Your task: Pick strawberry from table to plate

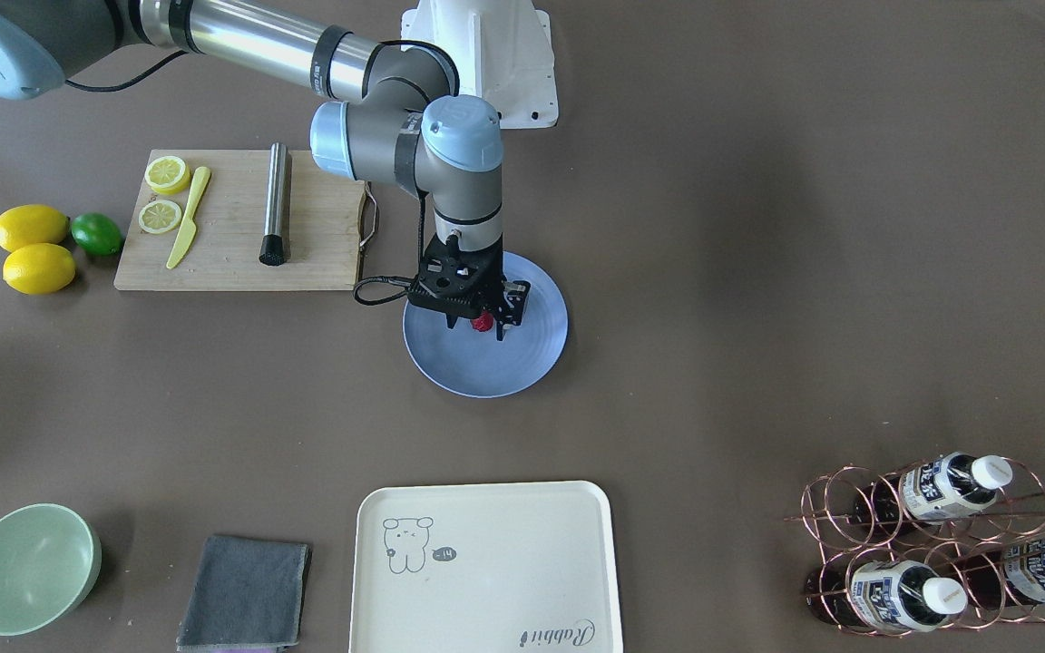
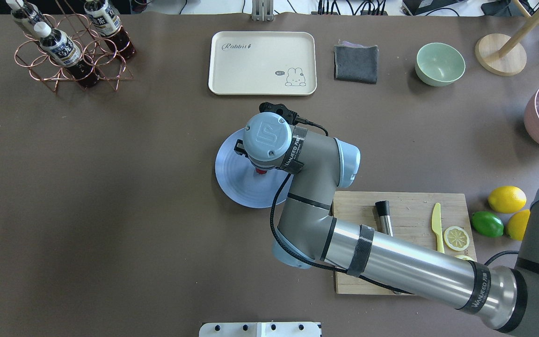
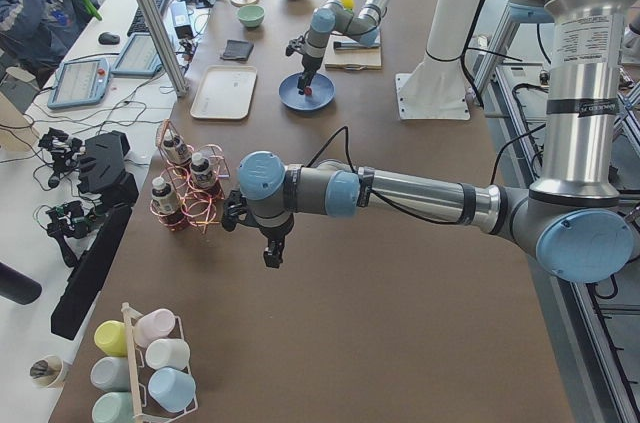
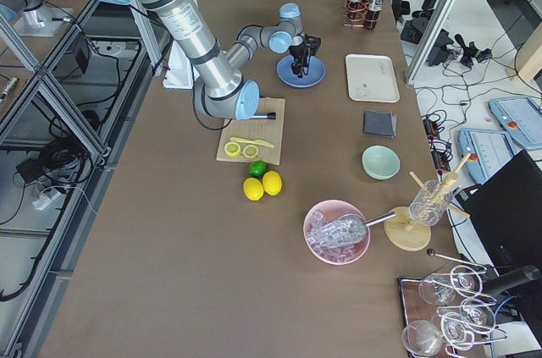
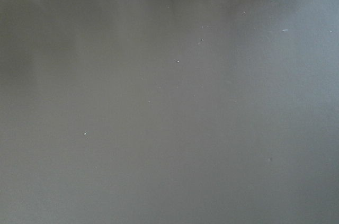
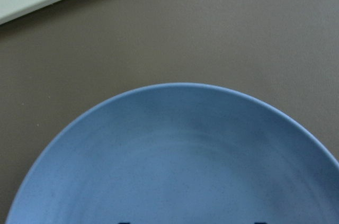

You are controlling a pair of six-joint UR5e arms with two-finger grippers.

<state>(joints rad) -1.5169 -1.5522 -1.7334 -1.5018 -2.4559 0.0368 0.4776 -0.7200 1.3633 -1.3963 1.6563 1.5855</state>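
Observation:
The dark red strawberry (image 1: pixel 483 322) lies on the periwinkle-blue plate (image 1: pixel 486 372), near its middle. My right gripper (image 1: pixel 479 326) points straight down over it, open, one finger on each side of the berry and a gap between them. From overhead the wrist covers the gripper, and only a bit of the strawberry (image 2: pixel 261 171) peeks out on the plate (image 2: pixel 236 182). The right wrist view shows just the plate (image 6: pixel 180 155), the table (image 6: pixel 238 28) and a corner of the cream tray. My left gripper (image 3: pixel 268 261) hovers over bare table beside the bottle rack; I cannot tell whether it is open or shut.
A wooden cutting board (image 1: pixel 223 263) with lemon slices, a yellow knife and a metal muddler lies beside the plate. Two lemons (image 1: pixel 30 227) and a lime (image 1: pixel 96 233) sit past it. A cream tray (image 1: pixel 486 562), grey cloth (image 1: pixel 246 589), green bowl (image 1: pixel 28 567) and a bottle rack (image 1: pixel 940 544) line the far edge.

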